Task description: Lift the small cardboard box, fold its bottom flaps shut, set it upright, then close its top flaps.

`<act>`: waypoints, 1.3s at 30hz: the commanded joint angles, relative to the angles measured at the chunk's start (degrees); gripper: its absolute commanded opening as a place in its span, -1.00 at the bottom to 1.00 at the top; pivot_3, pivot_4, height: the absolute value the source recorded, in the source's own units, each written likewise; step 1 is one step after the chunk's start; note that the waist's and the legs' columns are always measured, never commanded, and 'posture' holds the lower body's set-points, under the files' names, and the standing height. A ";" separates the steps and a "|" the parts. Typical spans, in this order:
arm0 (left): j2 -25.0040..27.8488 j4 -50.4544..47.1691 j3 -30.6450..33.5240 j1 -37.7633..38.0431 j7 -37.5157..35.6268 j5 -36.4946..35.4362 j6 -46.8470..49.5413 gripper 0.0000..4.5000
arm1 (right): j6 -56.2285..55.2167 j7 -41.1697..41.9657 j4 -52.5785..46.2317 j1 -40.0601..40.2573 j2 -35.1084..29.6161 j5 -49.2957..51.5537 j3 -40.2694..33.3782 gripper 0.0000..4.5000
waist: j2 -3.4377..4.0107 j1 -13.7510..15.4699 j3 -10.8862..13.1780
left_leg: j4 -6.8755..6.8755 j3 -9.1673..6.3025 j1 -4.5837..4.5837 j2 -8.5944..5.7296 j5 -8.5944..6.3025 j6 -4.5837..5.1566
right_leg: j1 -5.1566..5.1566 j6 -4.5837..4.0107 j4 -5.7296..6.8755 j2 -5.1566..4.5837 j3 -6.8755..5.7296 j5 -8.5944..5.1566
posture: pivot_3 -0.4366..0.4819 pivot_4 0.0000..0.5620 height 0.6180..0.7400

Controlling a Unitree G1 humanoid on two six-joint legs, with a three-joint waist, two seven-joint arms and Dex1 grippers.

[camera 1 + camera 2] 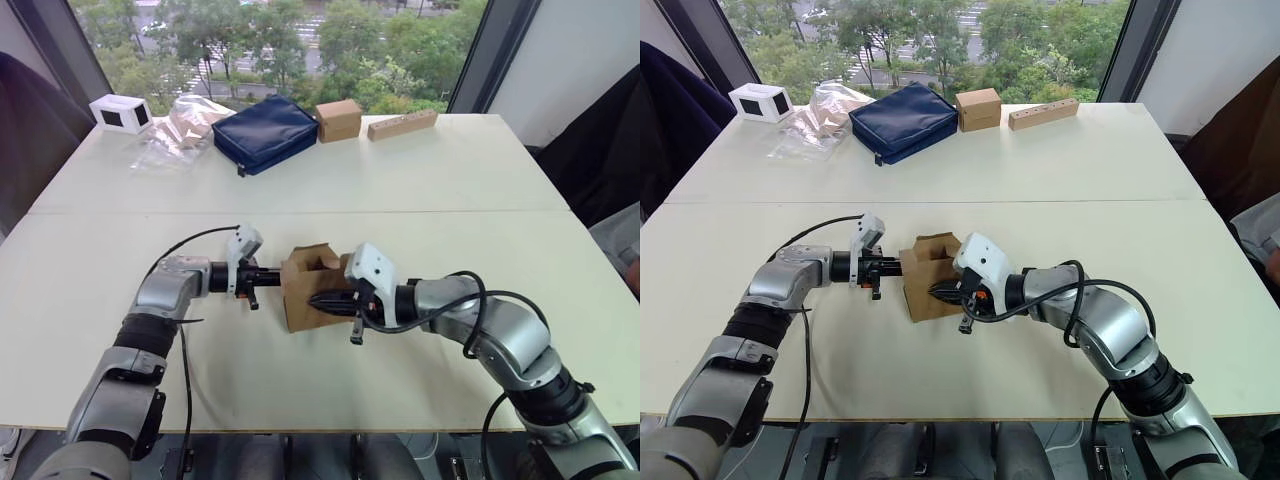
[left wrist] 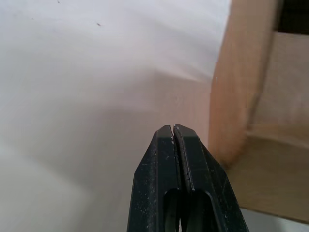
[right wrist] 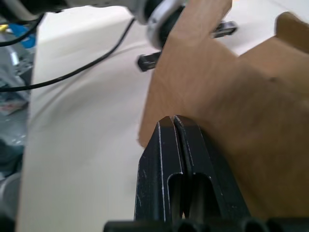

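The small cardboard box (image 1: 312, 290) stands on the worktop (image 1: 420, 190), top flaps (image 1: 318, 258) up, between both grippers. Left gripper (image 1: 268, 273) and right gripper (image 1: 322, 301) each have fingers pressed together, holding nothing. Push the flaps inward gently, steadying the box from opposite sides.

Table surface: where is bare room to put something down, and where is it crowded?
Free: the table right of the wooden block, and the middle strip between the navy pouch and the small cardboard box. Crowded: far edge, and around that box between both grippers.
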 commanded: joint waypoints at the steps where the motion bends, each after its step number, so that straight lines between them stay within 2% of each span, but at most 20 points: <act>1: -0.70 1.51 2.31 -1.45 0.97 -0.06 -3.05 -0.99 | 0.41 1.65 -4.96 0.53 -0.99 2.50 -2.12 -1.00 | 0.00 0.07 0.00 | 0.00 0.00 0.00 0.00 0.00 0.00 | 0.00 0.00 0.00 0.00 0.00 0.00 | -0.05 -0.47 1.00; 9: -2.37 2.66 1.86 -3.35 -1.43 -0.62 -3.76 -0.99 | 3.46 1.56 -9.44 1.04 -3.65 4.85 -4.24 -1.00 | 0.00 0.10 0.00 | 0.01 -0.04 -0.01 -0.02 -0.01 0.01 | 0.01 0.00 -0.01 -0.01 -0.03 0.00 | -0.05 -0.47 1.00; 28: -6.73 1.38 1.02 -5.22 -2.22 0.32 -3.15 -0.99 | -0.10 2.39 -2.42 -2.59 -1.90 -1.58 0.53 -1.00 | 0.00 0.03 0.00 | 0.03 -0.04 -0.01 -0.12 -0.01 0.01 | 0.01 0.00 0.00 -0.01 -0.03 0.00 | -0.05 -0.47 1.00; 39: -8.57 -0.17 1.00 -5.56 -1.36 0.35 -2.04 -0.99 | 1.32 3.96 -3.49 -3.16 -1.30 1.03 -2.28 -1.00 | 0.00 0.06 0.00 | 0.03 -0.06 -0.01 -0.10 -0.01 0.01 | 0.01 0.00 0.00 -0.01 -0.03 0.00 | -0.05 -0.47 1.00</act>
